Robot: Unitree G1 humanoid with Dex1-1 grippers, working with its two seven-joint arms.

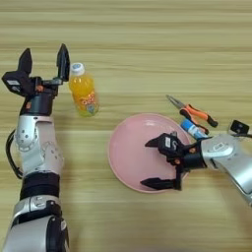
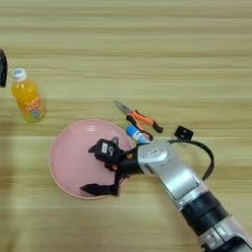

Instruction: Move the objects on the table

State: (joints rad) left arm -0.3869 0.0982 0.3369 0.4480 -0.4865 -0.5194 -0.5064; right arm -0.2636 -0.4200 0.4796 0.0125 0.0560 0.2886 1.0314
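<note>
**Left eye view: both grippers spread wide, holding nothing**

The left gripper (image 1: 44, 61) sits at 9 o'clock of the juice bottle (image 1: 83, 93), fingers wide apart. The right gripper (image 1: 158, 165) hangs over the pink plate (image 1: 128, 157), also wide. The pliers (image 1: 192, 112) and the tube (image 1: 193, 130) lie at the plate's 2 o'clock on the table (image 1: 147, 39).

My right arm covers the near end of the small blue-and-white tube (image 1: 193, 130), and my right gripper (image 1: 158, 164) hides part of the pink plate (image 1: 129, 152). In the right eye view, my left gripper (image 2: 3, 68) is cut by the picture's left edge. The orange-juice bottle's (image 1: 83, 91) label print is unreadable.
</note>
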